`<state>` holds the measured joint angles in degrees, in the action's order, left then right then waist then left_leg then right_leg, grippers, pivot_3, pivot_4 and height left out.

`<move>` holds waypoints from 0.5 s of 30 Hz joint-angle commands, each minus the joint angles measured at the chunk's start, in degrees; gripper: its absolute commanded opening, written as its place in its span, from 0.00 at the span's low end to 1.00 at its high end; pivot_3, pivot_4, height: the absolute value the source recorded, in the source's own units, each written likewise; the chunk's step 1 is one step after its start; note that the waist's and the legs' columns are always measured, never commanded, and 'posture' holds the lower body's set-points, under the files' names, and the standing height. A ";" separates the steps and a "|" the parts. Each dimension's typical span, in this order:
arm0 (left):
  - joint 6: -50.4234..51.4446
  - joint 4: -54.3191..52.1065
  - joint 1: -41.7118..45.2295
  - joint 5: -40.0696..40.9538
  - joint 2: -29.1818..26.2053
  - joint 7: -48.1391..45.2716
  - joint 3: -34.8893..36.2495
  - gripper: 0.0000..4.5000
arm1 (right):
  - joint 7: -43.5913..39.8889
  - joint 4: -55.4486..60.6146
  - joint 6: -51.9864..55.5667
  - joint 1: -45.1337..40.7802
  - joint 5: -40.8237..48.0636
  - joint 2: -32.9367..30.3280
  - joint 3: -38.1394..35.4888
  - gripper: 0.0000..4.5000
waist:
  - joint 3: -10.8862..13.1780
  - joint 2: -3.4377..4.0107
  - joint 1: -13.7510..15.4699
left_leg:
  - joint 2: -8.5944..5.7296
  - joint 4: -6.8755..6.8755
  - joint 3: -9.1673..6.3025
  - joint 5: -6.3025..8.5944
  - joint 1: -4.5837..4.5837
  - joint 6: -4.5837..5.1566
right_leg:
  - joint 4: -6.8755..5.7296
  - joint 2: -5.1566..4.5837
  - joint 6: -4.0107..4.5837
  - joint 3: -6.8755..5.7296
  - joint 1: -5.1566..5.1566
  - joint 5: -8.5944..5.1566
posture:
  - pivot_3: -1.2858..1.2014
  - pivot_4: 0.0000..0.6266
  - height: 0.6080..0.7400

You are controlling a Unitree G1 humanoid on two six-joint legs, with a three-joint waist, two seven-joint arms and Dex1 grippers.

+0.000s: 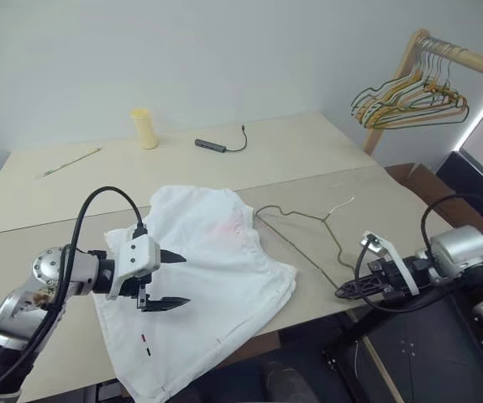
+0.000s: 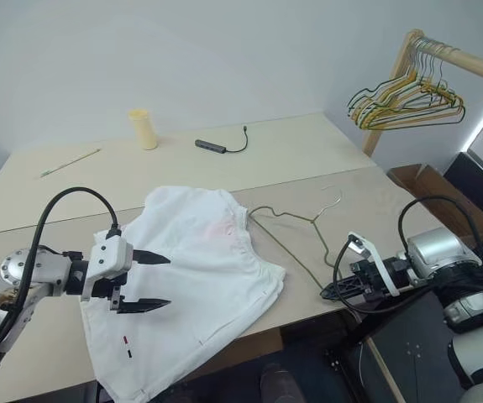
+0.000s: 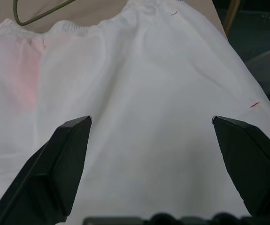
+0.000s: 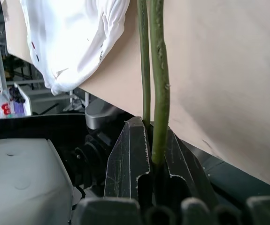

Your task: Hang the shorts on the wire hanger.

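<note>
Right gripper (image 1: pixel 348 291), lower right, is clamping the wire hanger (image 1: pixel 301 239); left gripper (image 1: pixel 172 280) is hovering agape over the shorts (image 1: pixel 216 269), still unhung

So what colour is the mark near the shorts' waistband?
Faint pink, on the white shorts; the left wrist view shows it best.

Shorts (image 1: pixel 207 277): white cloth, faint pink blotch by the waistband, two tiny dashes, red and dark, near the lower-left hem.
Wire hanger (image 1: pixel 304 239): dull grey-olive metal.
Surface (image 1: pixel 291 151): pale beige.
Left claw (image 1: pixel 172 281): black fingers, white housing behind.
Right claw (image 1: pixel 346 291): black fingers, white bracket.
Cup (image 1: pixel 144 128), upper left: pale yellow.
Bunch of hangers (image 1: pixel 409 99), upper right: yellow, orange and green, on a light wooden rail (image 1: pixel 468 57).
Cable adapter (image 1: pixel 212 145): dark grey.
</note>
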<state>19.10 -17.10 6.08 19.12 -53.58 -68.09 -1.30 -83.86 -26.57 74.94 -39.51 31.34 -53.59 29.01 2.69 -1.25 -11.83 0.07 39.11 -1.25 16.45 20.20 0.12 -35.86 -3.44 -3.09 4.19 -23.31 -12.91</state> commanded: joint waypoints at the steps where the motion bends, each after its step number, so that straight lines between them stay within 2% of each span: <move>1: -0.59 -1.38 0.29 -0.06 -0.35 0.44 0.83 1.00 | -2.77 0.94 -1.87 -1.05 -0.73 -0.26 -0.35 0.00 | 0.00 0.00 0.01 | 0.00 0.00 0.00 0.00 0.00 0.00 | -0.01 0.00 0.00 0.00 0.00 0.00 | 0.45 0.00 1.00; 11: -0.41 -1.97 -0.19 -0.23 -0.06 1.56 0.69 1.00 | -7.35 4.17 -6.57 -0.81 -4.29 -1.56 2.72 0.00 | 0.00 0.01 0.01 | 0.01 0.02 -0.02 0.00 -0.01 0.00 | -0.04 0.00 0.00 -0.01 0.00 0.00 | 0.45 0.00 1.00; 15: -0.35 -2.02 -0.09 -0.25 0.04 1.89 0.47 1.00 | -7.17 2.40 -7.53 -2.49 -6.84 0.13 4.81 0.00 | 0.00 0.01 0.05 | 0.00 0.04 -0.03 0.00 0.00 0.00 | -0.04 -0.01 0.00 -0.02 0.00 0.00 | 0.46 0.00 1.00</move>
<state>19.11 -17.43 5.73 19.06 -53.56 -66.70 -1.31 -88.42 -24.10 68.29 -39.84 25.19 -53.55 33.75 2.68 -1.24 -11.77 0.05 39.15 -1.28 16.45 20.20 0.12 -35.91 -3.46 -3.08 4.18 -23.30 -12.90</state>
